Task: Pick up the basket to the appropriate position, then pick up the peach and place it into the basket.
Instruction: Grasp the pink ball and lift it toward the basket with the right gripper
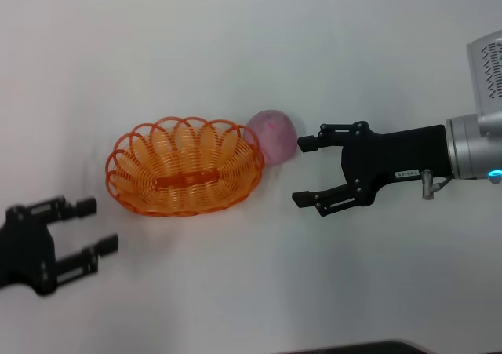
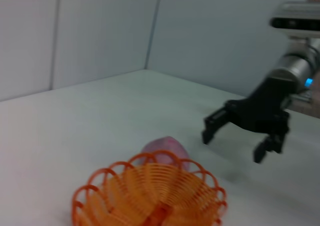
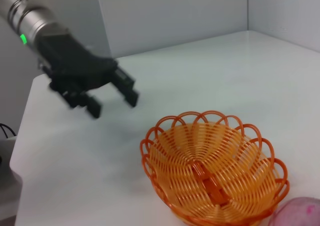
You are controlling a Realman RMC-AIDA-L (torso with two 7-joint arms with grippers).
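Head view: both claws spread, holding nothing.
The right claw [image 1: 306, 172] is just beside the peach [image 1: 273, 135]; the basket [image 1: 184, 166] sits between it and the left claw [image 1: 92, 225].

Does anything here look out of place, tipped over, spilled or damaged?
Nothing stands out. The basket sits upright and empty on the table, with the peach right against its rim, outside it. The right tool is open beside the peach; the left tool is open, apart from the basket.
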